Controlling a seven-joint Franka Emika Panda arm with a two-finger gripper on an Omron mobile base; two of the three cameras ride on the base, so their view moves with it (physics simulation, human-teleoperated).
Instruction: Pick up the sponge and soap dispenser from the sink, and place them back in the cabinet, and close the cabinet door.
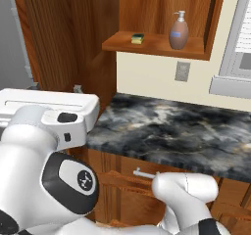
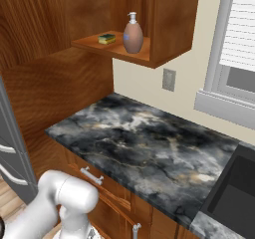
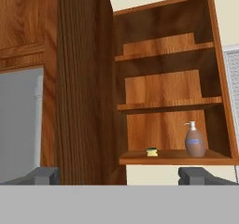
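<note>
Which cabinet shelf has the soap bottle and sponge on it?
The lowest shelf. The soap bottle stands upright at its window end, the small sponge lies beside it. The two shelves above it are bare.

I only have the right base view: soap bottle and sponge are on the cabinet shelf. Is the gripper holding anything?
Observer: No. In the hand view the gripper is open, with nothing between its tips.
Operator: How does the door stand relative to the hand?
Observer: The cabinet door is swung open, edge-on to the hand camera, left of the shelves.
Operator: Is that shelf the only one?
Observer: No. The cabinet has two more shelves above the one holding the soap dispenser and the sponge.
</note>
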